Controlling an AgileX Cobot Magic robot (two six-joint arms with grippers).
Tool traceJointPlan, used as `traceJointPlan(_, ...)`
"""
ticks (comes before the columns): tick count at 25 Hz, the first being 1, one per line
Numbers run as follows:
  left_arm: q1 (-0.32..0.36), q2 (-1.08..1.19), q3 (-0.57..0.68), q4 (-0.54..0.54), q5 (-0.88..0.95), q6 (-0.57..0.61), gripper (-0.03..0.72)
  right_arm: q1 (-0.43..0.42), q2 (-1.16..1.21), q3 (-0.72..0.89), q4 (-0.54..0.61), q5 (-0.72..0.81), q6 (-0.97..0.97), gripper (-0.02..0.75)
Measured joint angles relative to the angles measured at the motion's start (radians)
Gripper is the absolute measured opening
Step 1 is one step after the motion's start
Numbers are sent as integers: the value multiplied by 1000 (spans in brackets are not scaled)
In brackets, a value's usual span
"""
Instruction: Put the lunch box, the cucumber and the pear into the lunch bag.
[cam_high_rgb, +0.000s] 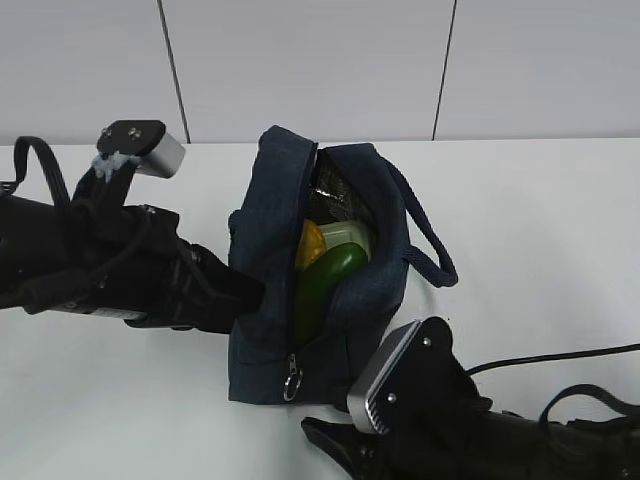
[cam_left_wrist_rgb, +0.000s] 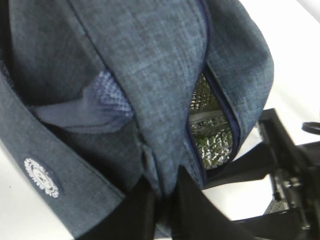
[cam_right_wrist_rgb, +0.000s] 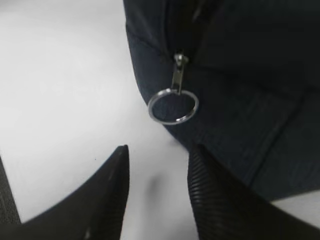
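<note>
The navy lunch bag (cam_high_rgb: 270, 250) lies on the white table with its top zipper open. Through the slit show the yellow pear (cam_high_rgb: 311, 243), the pale-lidded lunch box (cam_high_rgb: 347, 236) and the dark green cucumber (cam_high_rgb: 325, 283). My left gripper (cam_left_wrist_rgb: 165, 177) is shut on a fold of the bag's fabric (cam_left_wrist_rgb: 150, 75) beside the opening, at the bag's left side (cam_high_rgb: 250, 296). My right gripper (cam_right_wrist_rgb: 159, 150) stands open just short of the silver ring pull (cam_right_wrist_rgb: 173, 106), with only bare table between its fingers. The ring pull (cam_high_rgb: 292, 381) hangs at the bag's near end.
The bag's loop handle (cam_high_rgb: 428, 240) droops to the right onto the table (cam_high_rgb: 530, 230). Silver lining (cam_left_wrist_rgb: 212, 135) shows inside the opening. A black cable (cam_high_rgb: 560, 357) trails from the right arm. A panelled white wall stands behind.
</note>
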Motion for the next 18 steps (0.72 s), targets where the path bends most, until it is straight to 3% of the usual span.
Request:
traceJointPlan(6, 0, 0, -1, -16, 17, 0, 3, 0, 47, -27, 0, -46, 0, 318)
traceJointPlan(18, 0, -68, -1, -39, 54, 0, 3, 0, 47, -67, -4, 35, 49, 318)
